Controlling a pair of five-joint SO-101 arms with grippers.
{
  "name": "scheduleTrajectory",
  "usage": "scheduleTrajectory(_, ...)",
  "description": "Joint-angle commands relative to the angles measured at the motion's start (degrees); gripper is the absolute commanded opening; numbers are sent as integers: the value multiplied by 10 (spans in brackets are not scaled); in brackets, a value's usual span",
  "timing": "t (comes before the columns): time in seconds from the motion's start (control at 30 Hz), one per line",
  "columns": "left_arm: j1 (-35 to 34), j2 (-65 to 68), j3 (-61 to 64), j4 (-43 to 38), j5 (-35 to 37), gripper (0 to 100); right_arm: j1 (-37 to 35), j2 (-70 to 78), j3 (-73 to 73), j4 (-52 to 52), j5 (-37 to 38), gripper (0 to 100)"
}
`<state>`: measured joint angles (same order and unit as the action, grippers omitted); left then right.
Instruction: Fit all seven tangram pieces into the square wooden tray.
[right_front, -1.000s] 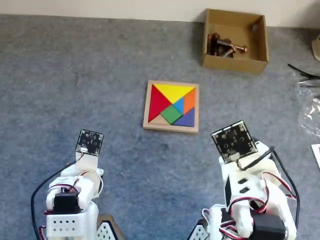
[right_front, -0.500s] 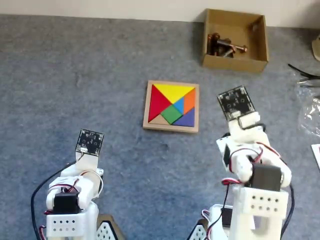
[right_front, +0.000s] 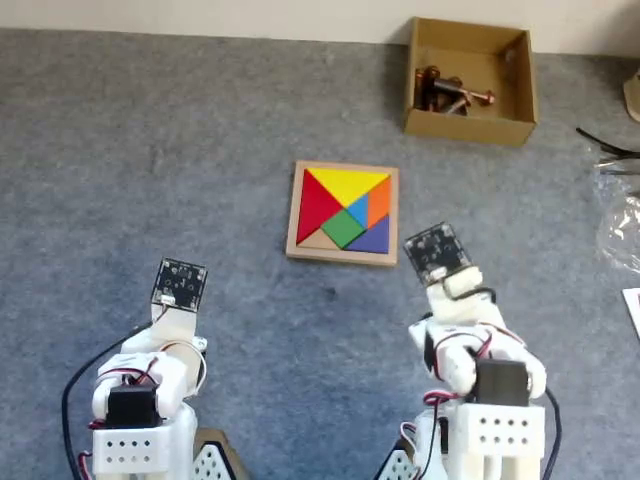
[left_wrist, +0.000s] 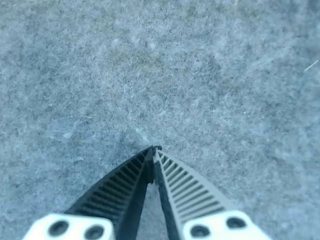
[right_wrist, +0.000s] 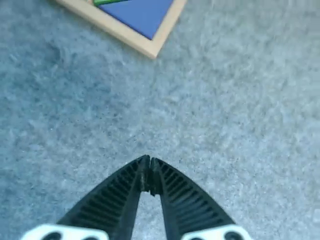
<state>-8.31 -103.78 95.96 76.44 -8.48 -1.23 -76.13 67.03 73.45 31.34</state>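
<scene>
Tray (right_front: 340, 257) at mid-carpet, pieces (right_front: 345, 208) packed inside: yellow piece (right_front: 348, 183) along the far edge, red piece (right_front: 318, 205) on one side, orange piece (right_front: 379, 203) on the other. A small light-blue piece (right_front: 357, 211) sits in the middle, with the green piece (right_front: 343, 230) and blue piece (right_front: 372, 238) along the near edge. One near corner shows pale wood, and I cannot tell whether that is a piece or bare tray.

Now the right gripper (right_wrist: 149, 159): jaws pressed together, tips meeting, over the carpet (right_wrist: 240, 100). Just ahead of those tips, across a strip of carpet, lies the tray's corner, the blue piece snug against its rim. From above, the right arm (right_front: 470, 370) has its wrist just beside that near corner, apart from it.

Over to the left gripper (left_wrist: 154, 149): jaws closed too, tips touching, grey carpet ahead of them. The left arm (right_front: 150, 385) sits well apart from the tray, which lies ahead of its jaws and off toward the right arm's side.

Far beyond the right jaws, well past the tray, stands a box (right_front: 470, 125) with metal parts (right_front: 450, 92) in it.
</scene>
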Motion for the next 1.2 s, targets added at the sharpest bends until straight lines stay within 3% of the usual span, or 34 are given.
scheduleTrajectory(0.0,-7,-2,12,3,5,6,-8,-22,9,-15,11,5)
scheduleTrajectory(0.57,-7,-2,12,3,5,6,-7,-31,7,10,10,5)
scheduleTrajectory(0.97,-7,-2,12,3,5,6,-7,-269,12,44,14,5)
scheduleTrajectory(1.17,-7,-2,12,3,5,6,-7,-291,12,49,14,5)
